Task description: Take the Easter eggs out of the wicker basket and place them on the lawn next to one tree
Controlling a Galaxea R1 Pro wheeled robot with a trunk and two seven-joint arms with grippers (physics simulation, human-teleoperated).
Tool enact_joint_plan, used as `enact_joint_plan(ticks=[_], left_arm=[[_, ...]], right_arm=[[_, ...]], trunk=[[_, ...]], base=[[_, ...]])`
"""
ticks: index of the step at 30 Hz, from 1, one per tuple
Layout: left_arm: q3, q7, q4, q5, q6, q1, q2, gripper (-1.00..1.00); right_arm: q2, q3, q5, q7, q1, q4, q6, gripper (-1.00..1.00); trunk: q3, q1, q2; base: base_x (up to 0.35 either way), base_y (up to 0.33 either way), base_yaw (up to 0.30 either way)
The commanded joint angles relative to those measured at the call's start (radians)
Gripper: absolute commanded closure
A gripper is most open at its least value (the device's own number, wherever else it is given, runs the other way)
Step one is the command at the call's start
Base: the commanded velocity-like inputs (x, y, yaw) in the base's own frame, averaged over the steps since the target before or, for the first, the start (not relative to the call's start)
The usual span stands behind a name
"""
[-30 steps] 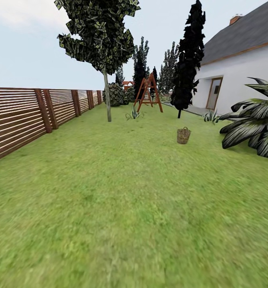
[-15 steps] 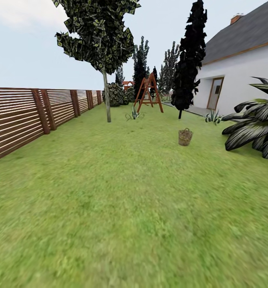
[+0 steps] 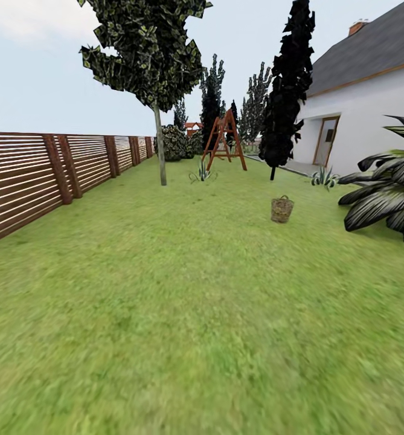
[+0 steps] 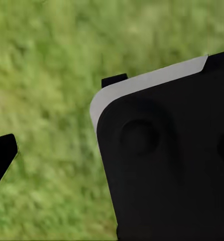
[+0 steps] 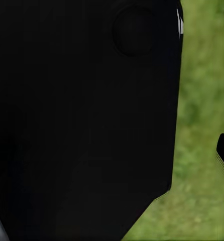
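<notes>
The robot is on the approach step: the basket (image 3: pixel 281 209) stands on the lawn (image 3: pixel 183 302) well ahead, right of centre, the tree (image 3: pixel 160 154) farther off. Eggs are too small to make out. Both grippers are open. Next it must drive up to the basket.

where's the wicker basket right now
In the head view the wicker basket stands on the lawn right of centre, between the narrow black tree and the broad-leaved striped plant.
</notes>
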Motion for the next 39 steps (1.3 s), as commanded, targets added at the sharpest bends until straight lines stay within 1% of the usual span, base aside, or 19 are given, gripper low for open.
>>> enact_joint_plan(ticks=[1, 3, 5, 8, 11, 26, 30, 33, 35, 38, 39], left_arm=[[-0.005, 0.000, 0.001, 0.000, -0.006, 0.000, 0.003, -1.00], [-0.005, 0.000, 0.001, 0.000, -0.019, 0.000, 0.014, -1.00], [-0.005, 0.000, 0.002, -0.001, -0.034, 0.000, 0.035, -1.00], [-0.006, 0.000, 0.003, -0.001, -0.039, 0.000, 0.048, -1.00], [-0.006, -0.001, 0.003, -0.002, -0.041, 0.000, 0.052, -1.00], [-0.006, -0.003, 0.003, -0.002, -0.039, 0.000, 0.051, -1.00], [-0.008, -0.002, 0.002, -0.002, -0.036, 0.000, 0.046, -1.00], [-0.023, 0.000, 0.003, -0.002, -0.033, 0.000, 0.043, -1.00], [-0.043, 0.001, 0.003, -0.002, -0.030, 0.000, 0.039, -1.00], [-0.052, 0.002, 0.002, -0.002, -0.028, 0.000, 0.030, -1.00], [-0.055, 0.003, 0.002, -0.002, -0.027, 0.000, 0.023, -1.00]], right_arm=[[0.000, -0.004, 0.000, 0.000, 0.000, 0.000, -0.001, -1.00], [0.000, -0.004, 0.000, 0.000, 0.000, 0.000, -0.001, -1.00], [0.000, -0.004, 0.000, 0.000, 0.000, 0.000, -0.001, -1.00], [0.000, -0.004, 0.000, 0.000, 0.000, 0.000, -0.001, -1.00], [0.000, -0.004, 0.000, 0.000, 0.000, 0.000, -0.001, -1.00], [0.000, -0.004, 0.000, 0.000, 0.000, 0.000, -0.001, -1.00], [0.000, -0.004, 0.000, 0.000, 0.000, 0.000, -0.001, -1.00], [0.000, -0.004, 0.000, 0.000, 0.000, 0.000, -0.001, -1.00], [0.000, -0.004, 0.000, 0.000, 0.000, 0.000, -0.001, -1.00], [0.000, -0.004, 0.000, 0.000, 0.000, 0.000, -0.001, -1.00], [0.000, -0.004, 0.000, 0.000, 0.000, 0.000, -0.001, -1.00]], trunk=[[-0.001, 0.001, 0.000], [-0.001, 0.001, 0.000], [-0.001, 0.001, 0.000], [-0.001, 0.001, 0.000], [-0.001, 0.001, 0.000], [-0.001, 0.001, 0.000], [-0.001, 0.001, 0.000], [-0.001, 0.001, 0.000], [-0.001, 0.001, 0.000], [-0.001, 0.001, 0.000], [-0.001, 0.001, 0.000]], base=[[0.337, 0.000, 0.000], [0.337, 0.000, 0.000], [0.337, 0.000, 0.000], [0.337, 0.000, 0.000], [0.337, 0.000, 0.000], [0.337, 0.000, 0.000], [0.338, 0.000, 0.000], [0.337, 0.000, 0.000], [0.337, 0.000, 0.000], [0.338, 0.000, 0.000], [0.338, 0.000, 0.000]])
